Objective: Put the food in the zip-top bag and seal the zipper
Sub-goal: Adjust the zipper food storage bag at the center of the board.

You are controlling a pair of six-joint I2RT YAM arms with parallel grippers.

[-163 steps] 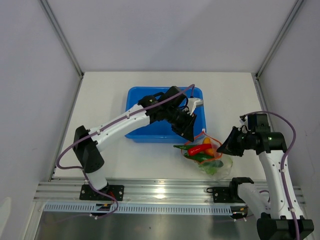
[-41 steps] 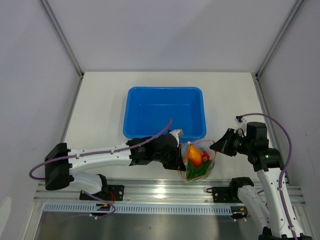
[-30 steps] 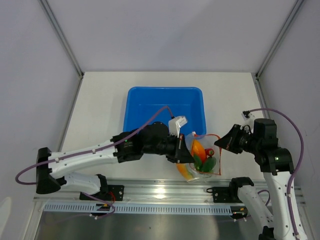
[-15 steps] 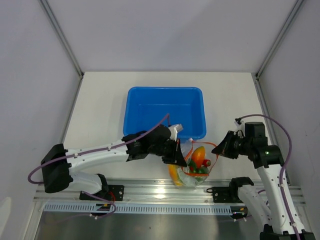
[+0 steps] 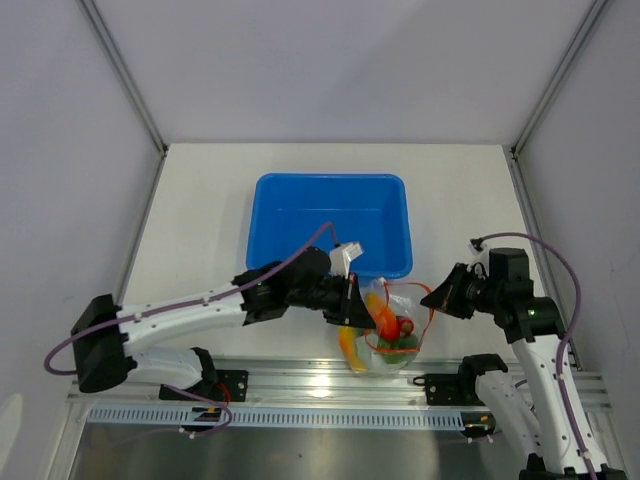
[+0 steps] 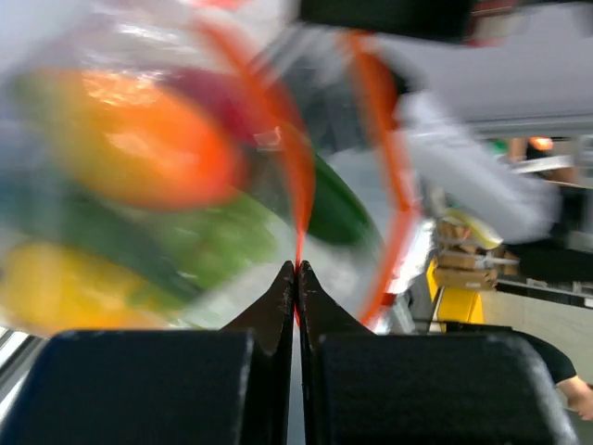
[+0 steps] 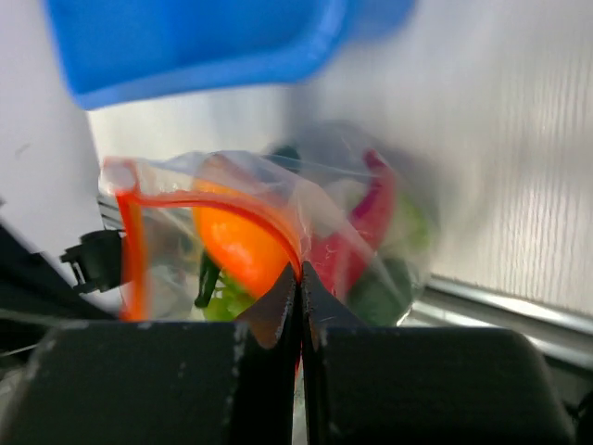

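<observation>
The clear zip-top bag (image 5: 390,355) hangs between both grippers near the table's front edge, its mouth open. Inside it are an orange fruit (image 5: 380,312), a red chili (image 5: 406,325), green pieces (image 5: 398,341) and a yellow-orange fruit (image 5: 348,345). My left gripper (image 5: 353,301) is shut on the orange-red zipper (image 6: 298,199) at the bag's left side. My right gripper (image 5: 433,297) is shut on the zipper (image 7: 208,204) at its right side. The right wrist view shows the orange fruit (image 7: 239,246) and the chili (image 7: 363,232) through the plastic. The left wrist view is blurred.
The blue plastic tub (image 5: 330,190) stands just behind the bag, with nothing visible inside it. The metal rail (image 5: 300,378) runs along the table's front edge right below the bag. White walls close in the table on three sides.
The left gripper left the tub and took the bag's left edge. Both grippers lifted the bag off the table and swung it about near the front edge; it is still moving.
</observation>
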